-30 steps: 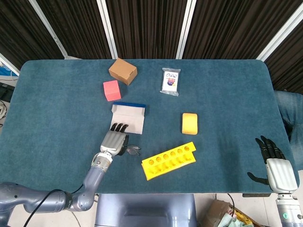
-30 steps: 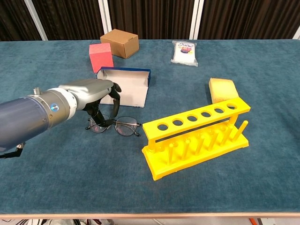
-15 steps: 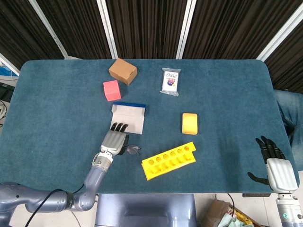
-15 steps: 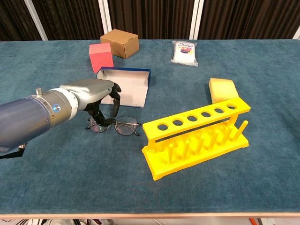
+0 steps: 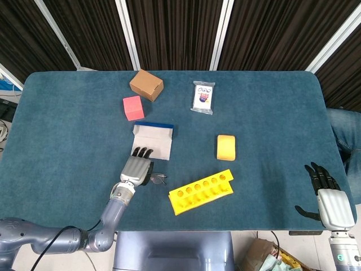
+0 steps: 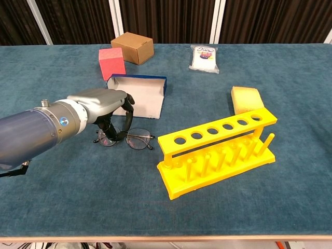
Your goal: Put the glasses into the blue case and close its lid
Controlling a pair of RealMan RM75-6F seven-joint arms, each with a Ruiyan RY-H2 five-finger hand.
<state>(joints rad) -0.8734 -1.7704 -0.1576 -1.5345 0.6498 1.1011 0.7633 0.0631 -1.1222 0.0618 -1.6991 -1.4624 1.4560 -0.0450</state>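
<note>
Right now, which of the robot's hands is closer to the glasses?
The left hand. Its fingers reach down onto the glasses, just in front of the open blue case. The right hand rests far off at the table's opposite edge.

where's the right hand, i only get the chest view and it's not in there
Observer: The right hand shows only in the head view, by the near right corner of the blue cloth-covered table, well to the right of the yellow plastic tube rack.
Operator: holding anything
Observer: No. Its fingers are spread apart with nothing in them.
</note>
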